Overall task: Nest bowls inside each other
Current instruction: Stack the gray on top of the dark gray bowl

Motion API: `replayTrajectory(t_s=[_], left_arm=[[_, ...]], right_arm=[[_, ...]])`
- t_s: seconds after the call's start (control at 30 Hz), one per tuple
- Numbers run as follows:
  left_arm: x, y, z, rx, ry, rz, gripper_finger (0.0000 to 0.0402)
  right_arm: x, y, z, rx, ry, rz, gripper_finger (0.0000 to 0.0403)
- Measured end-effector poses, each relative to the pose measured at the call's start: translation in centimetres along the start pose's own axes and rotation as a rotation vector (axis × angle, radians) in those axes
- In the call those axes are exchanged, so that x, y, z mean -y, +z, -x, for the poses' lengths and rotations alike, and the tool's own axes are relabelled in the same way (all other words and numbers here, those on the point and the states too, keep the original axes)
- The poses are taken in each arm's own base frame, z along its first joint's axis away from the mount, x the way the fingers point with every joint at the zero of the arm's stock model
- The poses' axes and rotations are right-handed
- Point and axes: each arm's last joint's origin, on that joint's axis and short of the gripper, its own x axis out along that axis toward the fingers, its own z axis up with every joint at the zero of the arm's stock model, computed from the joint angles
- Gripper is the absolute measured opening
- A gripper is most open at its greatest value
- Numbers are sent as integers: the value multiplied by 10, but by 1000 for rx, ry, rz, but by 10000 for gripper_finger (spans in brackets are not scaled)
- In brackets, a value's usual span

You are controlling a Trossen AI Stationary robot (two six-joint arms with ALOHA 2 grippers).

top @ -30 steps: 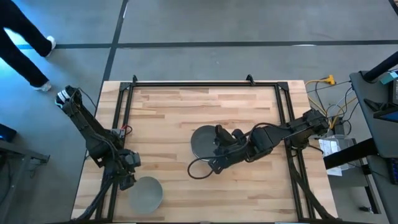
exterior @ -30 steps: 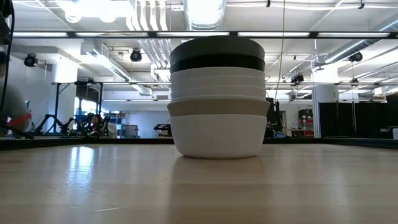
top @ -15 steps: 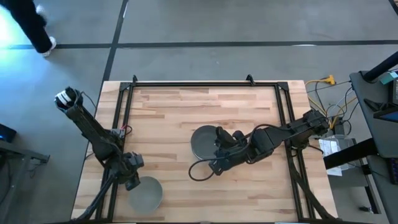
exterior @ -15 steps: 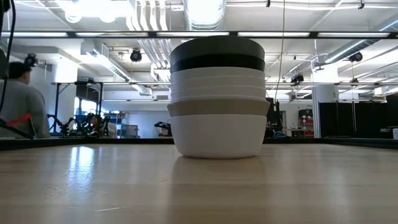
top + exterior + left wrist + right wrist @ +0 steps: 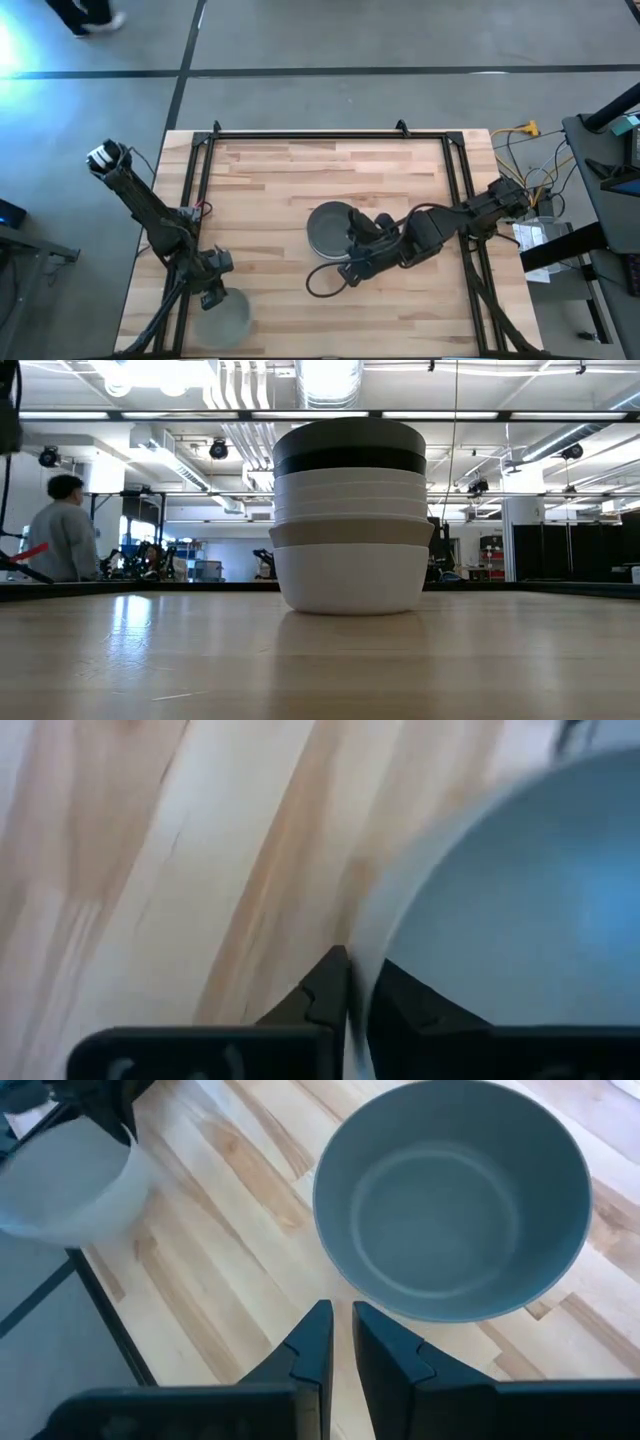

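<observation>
The tall stack of small round nested bowls, matte grey on top, then black, white and beige-grey below, stands near the middle of the pale wooden plank surface, so the last bowl can probably be dropped straight into it. That last loose bowl, a pale matte grey one, sits at the near left corner, pinched by the left gripper, whose fingers are clamped on its thin rim, one inside and one outside; a rim pinch likely suits a bowl too wide to span. The right gripper waits just beside the stack with its fingers nearly together and holding nothing.

The surface is framed by black rails. Beyond it lies an open workshop with ceiling ducts and lights, where a person stands far off.
</observation>
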Motion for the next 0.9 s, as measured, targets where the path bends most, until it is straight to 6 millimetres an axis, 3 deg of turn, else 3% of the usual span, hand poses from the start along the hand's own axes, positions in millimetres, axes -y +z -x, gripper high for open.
replayTrajectory(t_s=[0.23,0.43,0.57,0.67,0.9], left_arm=[[29,35,29,116,-52,-69,1],[65,89,85,298,-51,-200,1],[83,134,124,412,-2,-264,0],[91,172,142,426,32,-296,0],[89,280,148,371,114,-270,0]], right_arm=[[-2,-3,2,-3,5,2,38],[-7,-17,10,13,10,26,38],[-6,-35,28,108,-51,2,38],[-3,-51,47,184,-74,-9,38],[5,-83,76,213,-92,38,38]])
